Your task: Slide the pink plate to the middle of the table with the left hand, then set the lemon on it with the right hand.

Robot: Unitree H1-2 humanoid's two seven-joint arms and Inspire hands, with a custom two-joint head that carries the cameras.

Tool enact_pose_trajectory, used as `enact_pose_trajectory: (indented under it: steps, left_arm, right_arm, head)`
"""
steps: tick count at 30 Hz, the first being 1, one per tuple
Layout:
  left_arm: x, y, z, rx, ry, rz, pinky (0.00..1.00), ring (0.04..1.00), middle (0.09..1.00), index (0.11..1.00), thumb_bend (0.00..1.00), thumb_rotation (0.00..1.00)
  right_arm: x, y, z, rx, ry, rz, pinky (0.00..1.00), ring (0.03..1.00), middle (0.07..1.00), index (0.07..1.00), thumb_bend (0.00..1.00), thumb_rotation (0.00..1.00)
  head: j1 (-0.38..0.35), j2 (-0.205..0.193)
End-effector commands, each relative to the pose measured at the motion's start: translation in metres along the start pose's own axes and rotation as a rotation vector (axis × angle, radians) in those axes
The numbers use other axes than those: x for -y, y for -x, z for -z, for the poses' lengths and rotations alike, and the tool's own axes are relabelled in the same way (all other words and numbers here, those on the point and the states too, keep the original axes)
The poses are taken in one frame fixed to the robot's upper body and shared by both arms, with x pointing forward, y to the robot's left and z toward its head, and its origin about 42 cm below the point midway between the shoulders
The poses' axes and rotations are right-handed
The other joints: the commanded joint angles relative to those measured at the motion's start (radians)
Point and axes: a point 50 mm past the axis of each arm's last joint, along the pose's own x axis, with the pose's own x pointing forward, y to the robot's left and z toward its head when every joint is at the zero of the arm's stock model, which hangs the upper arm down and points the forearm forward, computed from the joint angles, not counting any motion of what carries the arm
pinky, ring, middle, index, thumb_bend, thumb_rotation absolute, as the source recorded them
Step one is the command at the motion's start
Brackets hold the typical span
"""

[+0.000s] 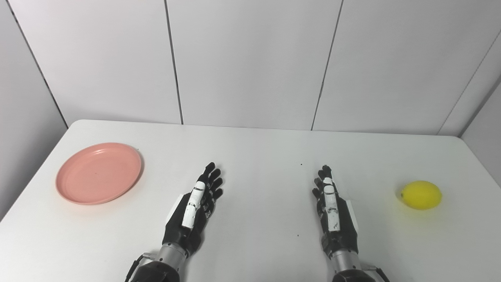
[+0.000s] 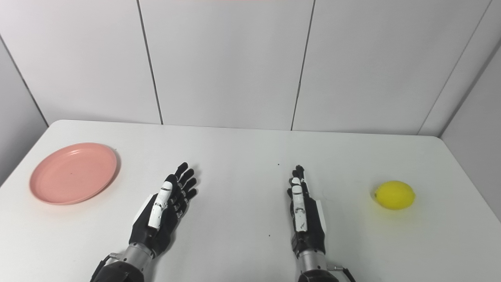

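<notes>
A round pink plate (image 1: 98, 172) lies empty on the left side of the white table (image 1: 258, 149). A yellow lemon (image 1: 421, 194) rests on the table at the right. My left hand (image 1: 195, 207) hovers low near the front, right of the plate and apart from it, open with straight fingers. My right hand (image 1: 332, 211) is also open with fingers stretched forward, well left of the lemon and holding nothing. In the right eye view the plate (image 2: 73, 172), lemon (image 2: 394, 194), left hand (image 2: 164, 209) and right hand (image 2: 303, 213) appear in the same layout.
White wall panels (image 1: 250, 62) rise just behind the table's far edge. A grey wall section (image 1: 23, 117) stands at the left. Small dark specks (image 1: 301, 164) dot the tabletop between the hands.
</notes>
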Motion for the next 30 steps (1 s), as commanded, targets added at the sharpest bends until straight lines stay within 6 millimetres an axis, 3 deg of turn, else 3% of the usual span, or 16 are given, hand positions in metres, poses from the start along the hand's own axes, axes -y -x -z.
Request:
enact_pose_trajectory:
  steps: [1, 19, 30]
  left_arm:
    - [0.005, -0.004, -0.012, 0.061, 0.003, 0.018, 1.0, 1.0, 1.0, 1.0, 0.47, 1.0]
    - [0.005, -0.004, -0.012, 0.058, 0.004, 0.021, 1.0, 1.0, 1.0, 1.0, 0.47, 1.0]
    - [0.016, -0.008, -0.005, 0.063, 0.009, 0.013, 1.0, 1.0, 1.0, 1.0, 0.46, 1.0]
  right_arm:
    - [-0.007, -0.009, -0.014, 0.066, -0.007, -0.021, 1.0, 0.994, 1.0, 1.0, 0.29, 1.0]
    - [-0.007, -0.008, -0.014, 0.06, -0.006, -0.023, 1.0, 0.991, 0.999, 1.0, 0.29, 1.0]
    - [0.001, -0.007, -0.014, 0.06, 0.015, -0.022, 1.0, 0.993, 1.0, 1.0, 0.29, 1.0]
  head:
    - [0.001, 0.001]
    - [0.005, -0.001]
    - [0.095, -0.046]
